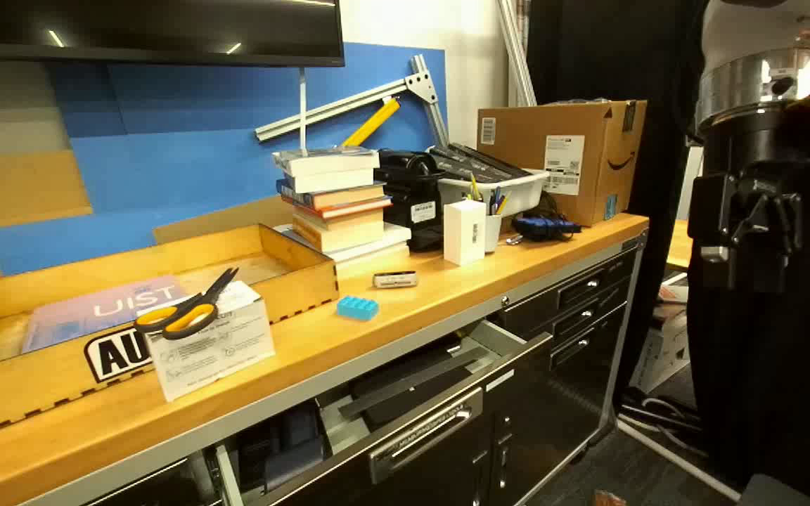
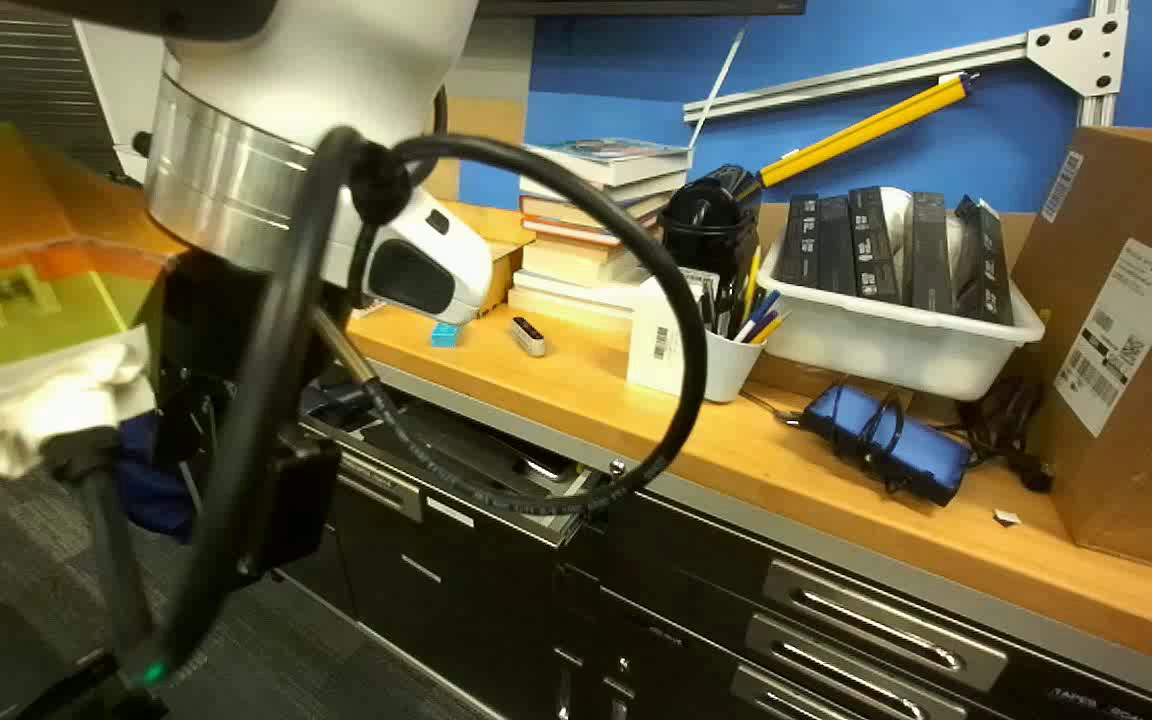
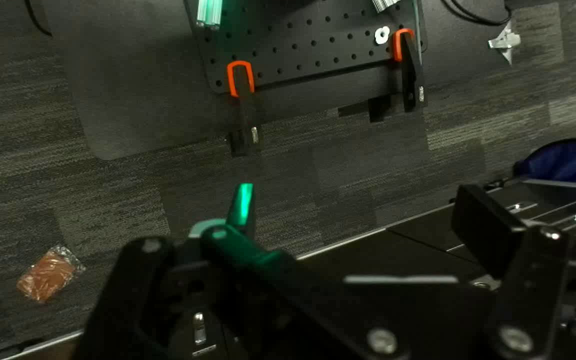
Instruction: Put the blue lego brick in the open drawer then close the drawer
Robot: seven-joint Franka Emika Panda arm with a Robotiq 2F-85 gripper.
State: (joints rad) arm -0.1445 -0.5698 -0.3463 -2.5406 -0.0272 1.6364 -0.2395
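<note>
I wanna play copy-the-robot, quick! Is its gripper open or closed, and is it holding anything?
Gripper: open, holding nothing.

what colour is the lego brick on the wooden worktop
Bright cyan-blue; the lego brick shows best in an exterior view.

In an exterior view the camera looks down slantwise along the worktop (image 1: 440,288), the open drawer (image 1: 419,443) near at six o'clock and the cardboard box (image 1: 593,154) farther off at two; in an exterior view from the opposite slant, the cardboard box stands near at three and the arm (image 2: 336,80) close at ten. These and the books (image 1: 338,204) show in both exterior views. The wrist view faces steeply down past the hand (image 3: 364,214), close from four to eight o'clock, onto the carpet (image 3: 288,170).
</note>
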